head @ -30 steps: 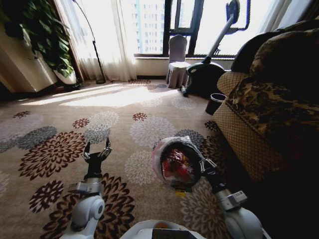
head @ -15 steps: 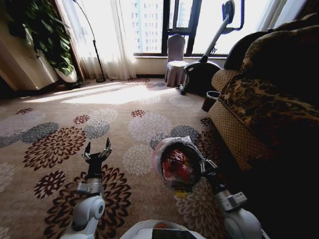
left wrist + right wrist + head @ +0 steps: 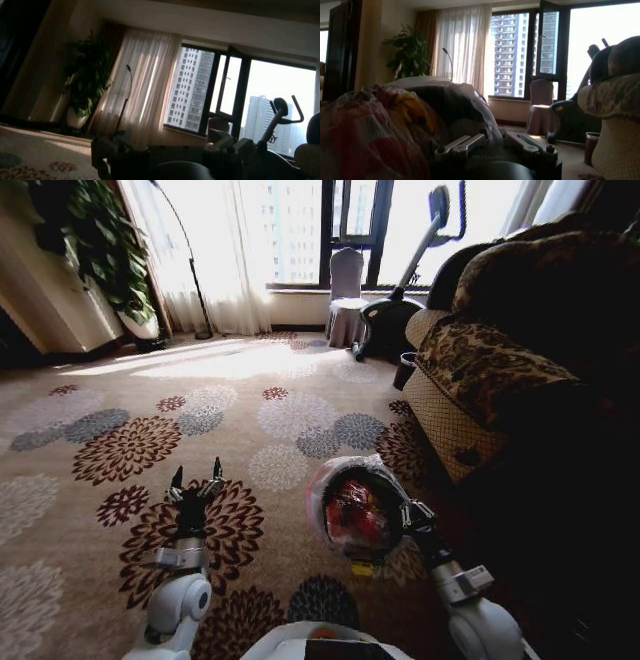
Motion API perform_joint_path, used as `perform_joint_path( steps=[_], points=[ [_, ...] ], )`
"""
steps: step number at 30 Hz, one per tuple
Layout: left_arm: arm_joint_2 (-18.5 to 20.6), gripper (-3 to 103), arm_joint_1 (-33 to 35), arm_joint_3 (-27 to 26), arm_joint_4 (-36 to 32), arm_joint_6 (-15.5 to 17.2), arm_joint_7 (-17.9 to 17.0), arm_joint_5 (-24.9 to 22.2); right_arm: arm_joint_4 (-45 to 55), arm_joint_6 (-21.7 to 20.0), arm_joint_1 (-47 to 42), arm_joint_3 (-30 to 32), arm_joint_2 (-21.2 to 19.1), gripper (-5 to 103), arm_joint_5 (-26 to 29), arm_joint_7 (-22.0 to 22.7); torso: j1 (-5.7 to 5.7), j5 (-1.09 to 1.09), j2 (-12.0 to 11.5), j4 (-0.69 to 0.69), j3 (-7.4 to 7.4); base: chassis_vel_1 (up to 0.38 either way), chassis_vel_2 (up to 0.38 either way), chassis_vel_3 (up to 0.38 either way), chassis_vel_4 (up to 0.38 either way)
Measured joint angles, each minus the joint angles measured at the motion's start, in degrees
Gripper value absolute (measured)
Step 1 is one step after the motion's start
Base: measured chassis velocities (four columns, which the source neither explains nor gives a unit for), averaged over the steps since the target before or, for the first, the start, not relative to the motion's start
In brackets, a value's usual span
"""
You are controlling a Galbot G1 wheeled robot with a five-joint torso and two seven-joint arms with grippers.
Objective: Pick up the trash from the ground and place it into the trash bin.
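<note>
**A:** What is the room like, starting from the left?

**B:** A large leafy plant (image 3: 88,250) stands in the far left corner, with a thin arched floor lamp (image 3: 188,265) beside it in front of pale curtains (image 3: 215,255). Bright windows (image 3: 300,230) fill the back wall. The floor is a tan carpet (image 3: 70,410) patterned with big round flowers in dark red, grey and white.

**A:** And the left arm?

**B:** The left gripper (image 3: 196,483) is held low above the carpet on the left of the head view, pointing away from the robot. Its fingers are spread apart with nothing between them.

**A:** Where is the bin?

**B:** The trash bin (image 3: 357,508) is just right of centre, lifted off the floor and tipped so its mouth faces the camera. The whitish liner ruffles around the rim, and red and yellow trash (image 3: 352,515) lies inside. The right wrist view has the same bagged litter close up.

**A:** What holds it?

**B:** The right gripper (image 3: 412,518) sits against the bin's right edge, fingers pressed on its rim.

**A:** Further right?

**B:** A covered chair (image 3: 345,295) and an exercise bike (image 3: 400,290) stand by the window, a small dark pot (image 3: 406,370) sits on the floor, and a patterned sofa (image 3: 490,370) runs along the right side.
</note>
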Motion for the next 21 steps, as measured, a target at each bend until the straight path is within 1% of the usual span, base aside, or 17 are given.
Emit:
perform_joint_path(
  steps=[1, 3, 5, 10, 12, 15, 21],
  points=[
    [0.00, 100, 0.01, 0.03, 0.00, 0.00, 0.04, 0.00, -0.09, 0.03, 0.02, -0.12, 0.03, 0, 0.00, 0.00, 0.00, -0.07, 0.00, 0.00, 0.00, 0.320, -0.439, -0.322, 0.419],
    [0.01, 100, 0.01, 0.04, 0.00, 0.00, 0.05, 0.01, -0.16, 0.11, 0.09, -0.20, 0.08, 0, 0.00, 0.01, 0.00, -0.07, 0.00, 0.00, 0.00, 0.320, -0.417, -0.326, 0.419],
    [0.03, 100, -0.01, 0.08, 0.02, 0.00, 0.13, 0.02, -0.42, 0.56, 0.14, -0.46, 0.18, 0, 0.01, 0.00, 0.00, 0.00, 0.00, 0.00, 0.00, 0.316, -0.392, -0.319, 0.388],
    [0.19, 100, -0.28, 0.20, 0.22, 0.00, 0.83, 0.03, -0.54, 0.93, -0.12, -0.64, 0.26, 0, 0.00, 0.00, -0.02, -0.04, 0.01, 0.00, -0.01, 0.281, -0.338, -0.272, 0.326],
    [0.20, 100, -0.41, 0.23, 0.24, 0.00, 0.97, 0.03, -0.54, 0.98, -0.22, -0.65, 0.26, 0, -0.01, 0.00, -0.02, -0.02, 0.02, 0.00, -0.02, 0.169, -0.182, -0.195, 0.215],
    [0.16, 100, -0.72, 0.31, 0.30, 0.03, 1.12, 0.03, -0.54, 1.04, -0.41, -0.69, 0.28, 0, -0.08, 0.00, -0.02, -0.04, 0.02, -0.01, -0.02, 0.108, -0.108, -0.136, 0.086],
    [-0.10, 100, -1.00, 0.55, 0.89, 0.09, 1.35, 0.07, -1.02, 1.36, -0.59, -1.22, 0.57, 0, -0.44, 0.01, 0.04, -0.03, 0.01, 0.01, 0.03, 0.001, 0.036, 0.005, -0.016]
  ],
)
